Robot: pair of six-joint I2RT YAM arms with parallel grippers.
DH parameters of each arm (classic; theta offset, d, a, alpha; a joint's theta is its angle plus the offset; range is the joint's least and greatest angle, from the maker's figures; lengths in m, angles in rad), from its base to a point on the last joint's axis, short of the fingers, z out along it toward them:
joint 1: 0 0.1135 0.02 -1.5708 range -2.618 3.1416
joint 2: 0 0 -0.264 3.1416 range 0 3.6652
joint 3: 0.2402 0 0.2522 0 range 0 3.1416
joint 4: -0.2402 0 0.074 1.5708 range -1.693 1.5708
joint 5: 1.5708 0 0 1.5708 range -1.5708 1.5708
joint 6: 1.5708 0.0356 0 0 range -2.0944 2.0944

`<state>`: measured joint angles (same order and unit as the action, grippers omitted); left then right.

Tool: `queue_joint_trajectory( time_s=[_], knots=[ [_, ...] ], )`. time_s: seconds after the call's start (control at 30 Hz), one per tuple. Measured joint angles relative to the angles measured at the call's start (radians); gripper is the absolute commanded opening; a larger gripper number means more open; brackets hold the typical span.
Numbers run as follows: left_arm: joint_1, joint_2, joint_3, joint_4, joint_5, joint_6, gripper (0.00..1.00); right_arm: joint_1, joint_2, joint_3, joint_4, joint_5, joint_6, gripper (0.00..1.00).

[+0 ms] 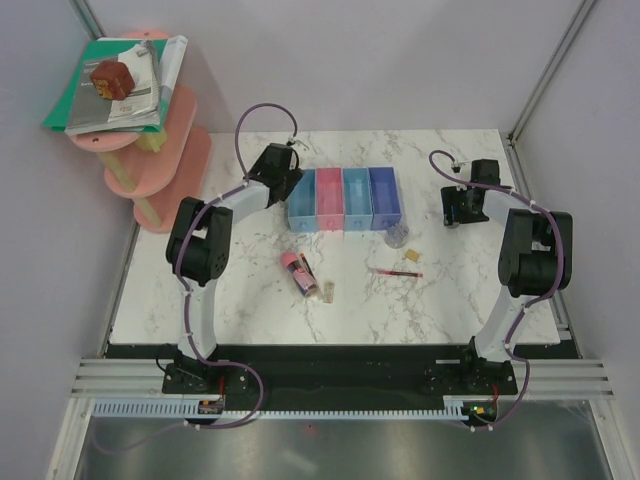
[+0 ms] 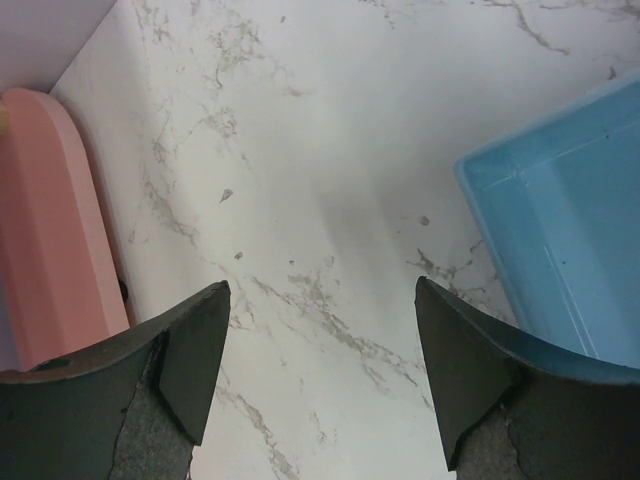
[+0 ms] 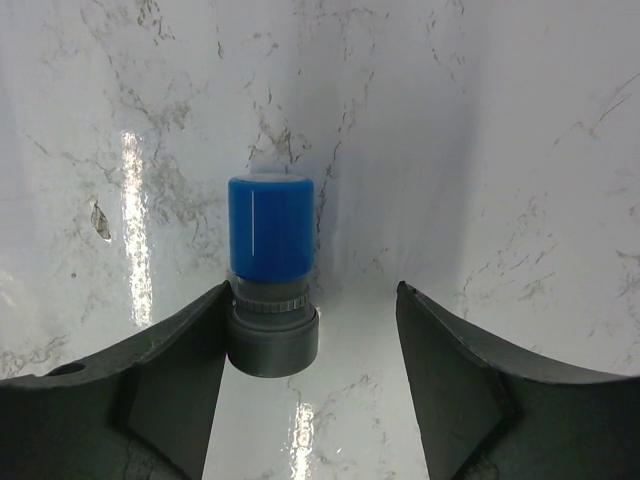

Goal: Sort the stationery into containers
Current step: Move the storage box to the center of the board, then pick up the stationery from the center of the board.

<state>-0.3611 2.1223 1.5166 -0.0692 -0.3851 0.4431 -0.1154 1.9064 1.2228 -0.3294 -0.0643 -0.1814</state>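
Observation:
The containers are four joined trays: light blue [image 1: 302, 203], pink [image 1: 329, 200], light blue [image 1: 357, 199] and darker blue [image 1: 384, 198]. My left gripper [image 1: 280, 162] [image 2: 322, 290] hangs open over bare marble, with the first tray's [image 2: 560, 230] corner at its right. At the table's right, my right gripper [image 1: 460, 208] [image 3: 312, 290] is open around a grey blue-capped cylinder [image 3: 270, 275]. The cylinder touches the left finger [image 3: 180, 370] and stands apart from the right one. A pink-capped dark tube [image 1: 298, 272], two tan blocks [image 1: 326, 292] [image 1: 411, 256], a clear roll [image 1: 397, 237] and a red pen [image 1: 395, 272] lie mid-table.
A tiered pink shelf [image 1: 165, 150] stands at the back left corner, topped with books and papers and a brown block [image 1: 113, 78]. Its edge [image 2: 50, 230] shows at the left of the left wrist view. Grey walls close in the table's back and sides.

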Motion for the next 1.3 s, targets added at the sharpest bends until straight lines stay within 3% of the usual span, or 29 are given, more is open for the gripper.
queue_joint_trajectory(
  time_s=[0.23,0.57,0.7,0.93,1.3],
  knots=[
    [-0.012,0.018,0.003,0.002,0.005,0.0,0.82,0.0,0.009,0.033,-0.038,-0.002,-0.011,0.73],
    [-0.012,-0.007,-0.042,0.018,-0.002,0.0,0.83,0.012,0.087,0.219,-0.077,-0.023,-0.019,0.67],
    [-0.016,-0.034,-0.07,0.016,-0.002,0.0,0.83,0.021,0.139,0.254,-0.084,-0.026,-0.027,0.55],
    [-0.016,-0.129,-0.115,-0.003,0.002,0.001,0.83,0.026,0.178,0.278,-0.119,-0.04,-0.04,0.46],
    [-0.016,-0.199,-0.157,-0.005,0.003,0.001,0.83,0.026,0.178,0.332,-0.227,-0.043,-0.066,0.46]
  ],
)
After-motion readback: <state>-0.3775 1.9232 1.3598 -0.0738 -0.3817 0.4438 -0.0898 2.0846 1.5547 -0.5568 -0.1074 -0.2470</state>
